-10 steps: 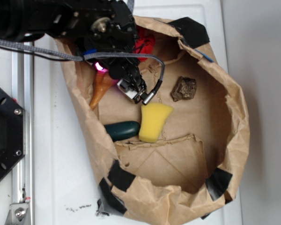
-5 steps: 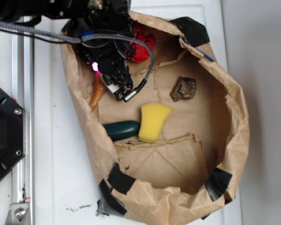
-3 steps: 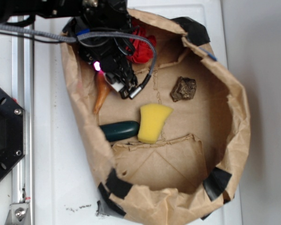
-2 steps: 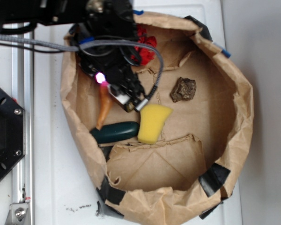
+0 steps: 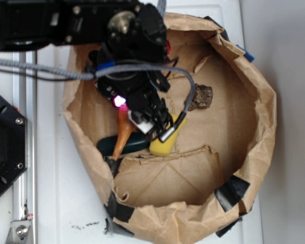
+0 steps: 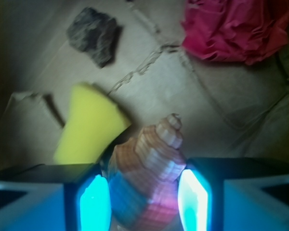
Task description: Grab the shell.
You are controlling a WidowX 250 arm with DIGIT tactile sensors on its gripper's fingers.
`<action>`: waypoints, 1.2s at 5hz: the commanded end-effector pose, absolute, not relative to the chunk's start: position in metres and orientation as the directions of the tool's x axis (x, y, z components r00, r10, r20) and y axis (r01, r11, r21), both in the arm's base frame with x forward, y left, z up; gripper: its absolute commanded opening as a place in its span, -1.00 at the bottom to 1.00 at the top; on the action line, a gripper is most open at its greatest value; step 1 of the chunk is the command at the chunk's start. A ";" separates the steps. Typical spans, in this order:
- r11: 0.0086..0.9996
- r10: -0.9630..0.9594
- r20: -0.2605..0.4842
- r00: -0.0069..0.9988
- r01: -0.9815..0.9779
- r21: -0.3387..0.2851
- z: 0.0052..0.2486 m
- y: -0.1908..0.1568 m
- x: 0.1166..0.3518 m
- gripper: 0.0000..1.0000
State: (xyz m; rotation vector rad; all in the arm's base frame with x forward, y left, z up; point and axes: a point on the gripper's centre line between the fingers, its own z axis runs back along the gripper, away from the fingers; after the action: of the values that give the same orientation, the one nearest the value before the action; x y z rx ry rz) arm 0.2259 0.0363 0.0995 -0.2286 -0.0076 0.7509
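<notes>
1. Gripper (image 6: 144,199): fingers (image 6: 94,199) clamped on both flanks of the shell (image 6: 147,178).
2. Shell sits inside the paper bag (image 5: 254,101), tail (image 5: 123,137) over the dark green object (image 5: 108,146), beside the yellow sponge (image 6: 86,125).
3. No readable writing.

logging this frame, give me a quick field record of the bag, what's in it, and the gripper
container: paper bag, open top, black tape patches on the rim
shell: between the two fingers, spire pointing away from the wrist camera
gripper: shut on the shell, one finger on each side
sponge: yellow, just beside the shell
rock: brown, apart from the sponge
cloth: red, crumpled, past the shell
dark green object: partly under the shell's tail in the exterior view
</notes>
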 end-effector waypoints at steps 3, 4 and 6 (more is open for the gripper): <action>0.855 0.507 0.115 0.854 -0.482 -0.189 0.156 0.029 0.273 -1.00; 0.865 0.494 0.199 0.846 -0.455 -0.211 0.161 0.044 0.280 -1.00; 0.894 0.436 0.138 0.889 -0.410 -0.181 0.159 0.050 0.264 -1.00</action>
State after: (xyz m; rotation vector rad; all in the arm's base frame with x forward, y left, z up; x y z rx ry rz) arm 0.2673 0.0351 0.1422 -0.1481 -0.1176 0.4366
